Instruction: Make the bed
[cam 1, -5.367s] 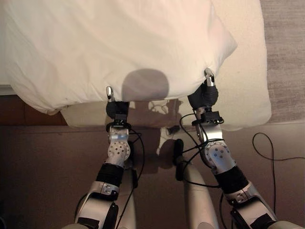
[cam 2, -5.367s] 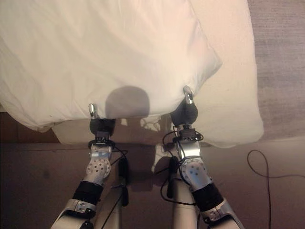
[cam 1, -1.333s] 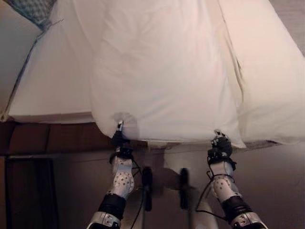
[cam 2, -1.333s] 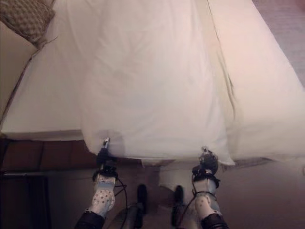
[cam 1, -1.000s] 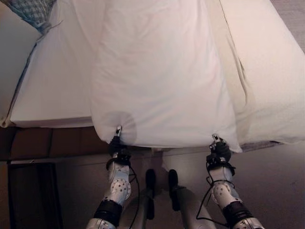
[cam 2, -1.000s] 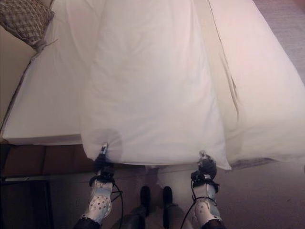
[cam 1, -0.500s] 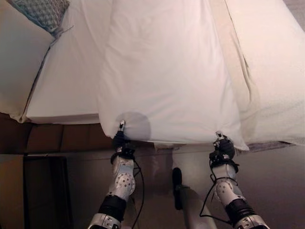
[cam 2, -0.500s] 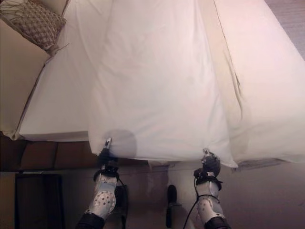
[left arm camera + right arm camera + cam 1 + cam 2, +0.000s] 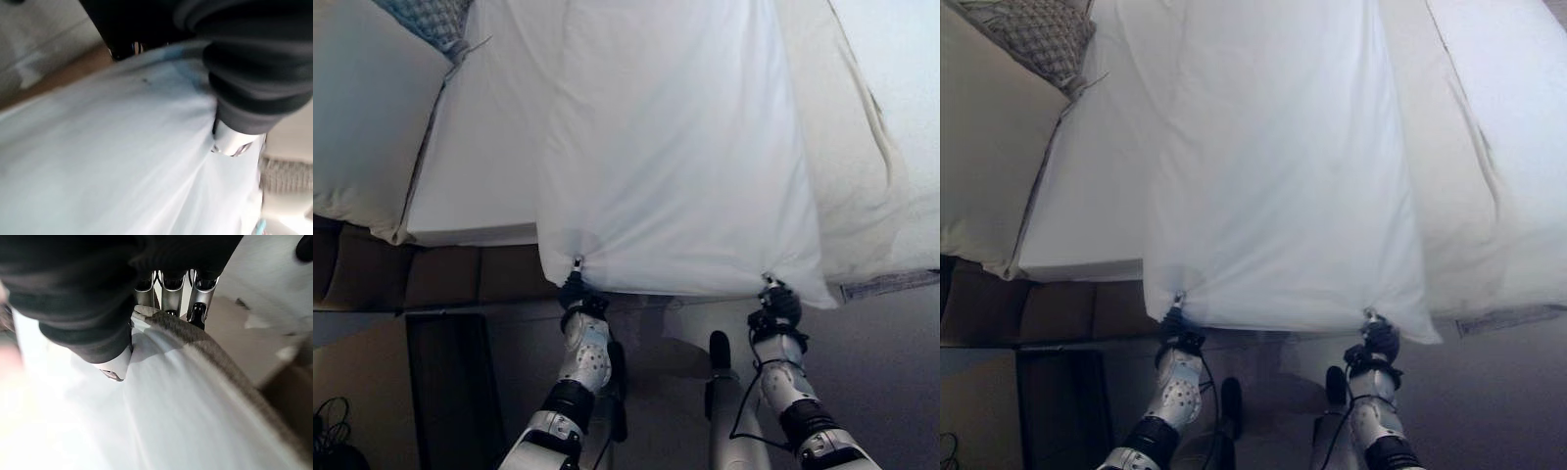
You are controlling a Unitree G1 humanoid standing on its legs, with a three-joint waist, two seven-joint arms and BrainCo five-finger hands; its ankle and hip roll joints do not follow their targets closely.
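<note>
A white cover [image 9: 675, 147] lies stretched lengthwise over the bed [image 9: 475, 176], its near edge hanging just past the mattress. My left hand [image 9: 574, 292] is shut on the cover's near left corner. My right hand [image 9: 779, 308] is shut on the near right corner. In the left wrist view the thumb [image 9: 232, 139] presses into the white cloth [image 9: 98, 161] under the dark cover. In the right wrist view the fingers [image 9: 173, 293] and thumb [image 9: 115, 367] pinch the cloth's hem [image 9: 205, 352].
A large white pillow [image 9: 362, 117] and a patterned cushion [image 9: 426, 18] sit at the far left. A second thick white fold [image 9: 876, 166] runs along the bed's right side. The brown bed base [image 9: 440, 279] and a dark panel [image 9: 445, 382] stand at lower left.
The camera has swung, bringing more of the pillow into view at the left. Both hands keep their hold; the cover, bunched 5.4 s ago, now lies drawn out long.
</note>
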